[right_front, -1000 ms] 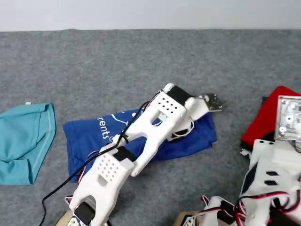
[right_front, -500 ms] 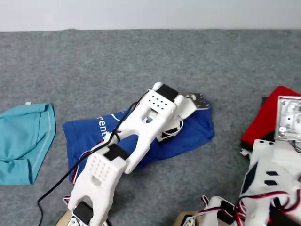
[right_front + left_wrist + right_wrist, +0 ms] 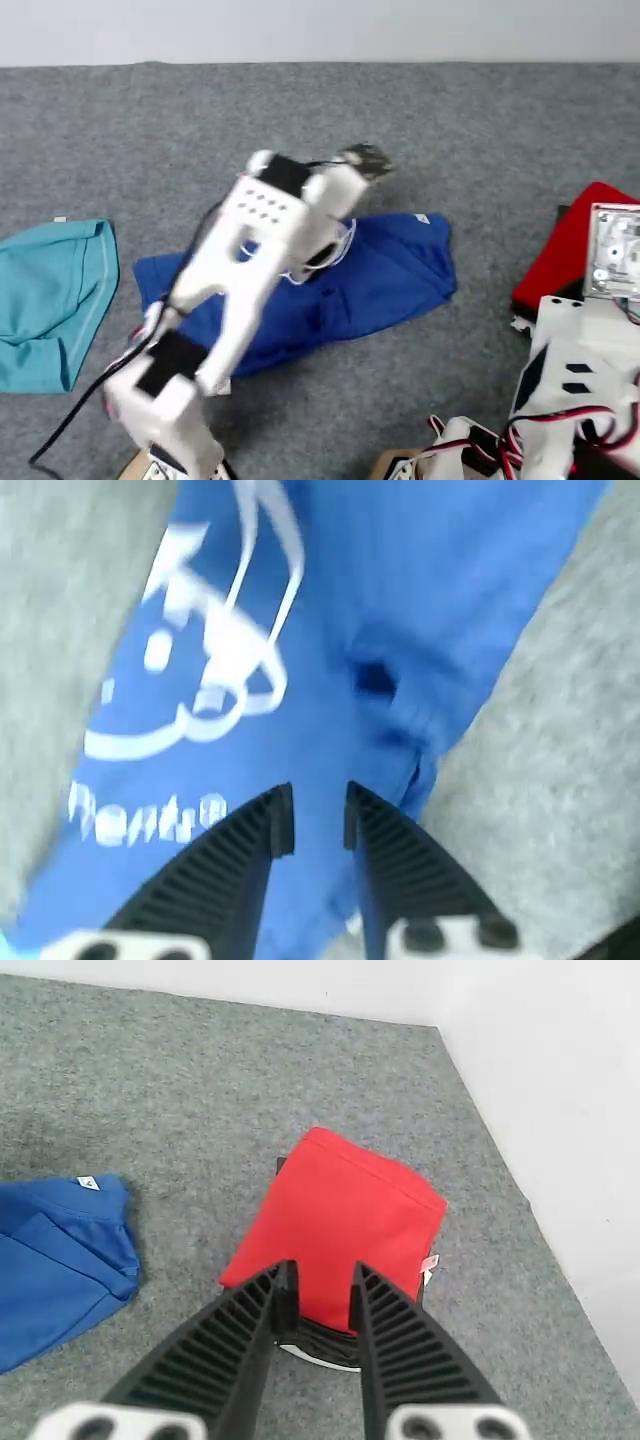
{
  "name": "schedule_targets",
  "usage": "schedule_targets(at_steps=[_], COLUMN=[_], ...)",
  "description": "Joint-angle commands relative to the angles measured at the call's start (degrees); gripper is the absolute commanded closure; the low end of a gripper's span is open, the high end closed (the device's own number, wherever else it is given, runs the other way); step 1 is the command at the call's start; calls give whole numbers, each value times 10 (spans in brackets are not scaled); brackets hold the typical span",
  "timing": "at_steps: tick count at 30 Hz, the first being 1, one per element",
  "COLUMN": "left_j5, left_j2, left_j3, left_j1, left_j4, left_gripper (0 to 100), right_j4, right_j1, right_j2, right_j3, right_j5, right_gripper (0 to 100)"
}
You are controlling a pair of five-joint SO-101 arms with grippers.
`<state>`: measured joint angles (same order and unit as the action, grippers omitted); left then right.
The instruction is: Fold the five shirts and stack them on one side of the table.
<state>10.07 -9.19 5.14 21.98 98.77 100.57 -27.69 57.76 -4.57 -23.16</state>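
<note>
A blue shirt with white print lies roughly folded in the middle of the grey table. My left gripper hangs above its middle, fingers close together with nothing between them. In the left wrist view the blue shirt spreads under the left gripper. A folded red shirt lies at the table's right side. My right gripper hovers over the near edge of the red shirt, partly open and empty. A teal shirt lies at the left side.
A dark garment peeks out beneath the red shirt. The right arm's white body stands at the near right corner. A black cable trails from the left arm. Bare grey table stretches along the back.
My left arm lifted off the right end of the blue shirt and swung left and toward the back. The shirt stayed on the table. The right arm kept still.
</note>
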Motion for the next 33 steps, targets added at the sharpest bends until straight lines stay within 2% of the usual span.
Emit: schedule_targets(at_steps=[1,5,8,12,14,21,26,33], left_j5=[-33,-63,-67,-37,-11,49,50,74], left_j2=[142,251,288,292,291,291,291,290], left_j3=[-94,-170,-199,-237,-260,-346,-394,-430], left_j1=[-55,-149,-247,-375,-414,-455,-455,-455], left_j4=[18,18,18,17,11,-81,-132,-187], left_gripper=[906,902,869,829,819,817,754,746], right_j4=[20,20,20,20,20,20,20,20], right_j1=[-7,-8,-7,-7,-7,-7,-7,-7], right_j2=[-4,0,0,0,0,0,0,0], right_j3=[-4,33,38,40,40,40,40,40], right_j5=[6,7,8,8,6,7,5,4], right_gripper=[895,896,897,897,897,897,897,897])
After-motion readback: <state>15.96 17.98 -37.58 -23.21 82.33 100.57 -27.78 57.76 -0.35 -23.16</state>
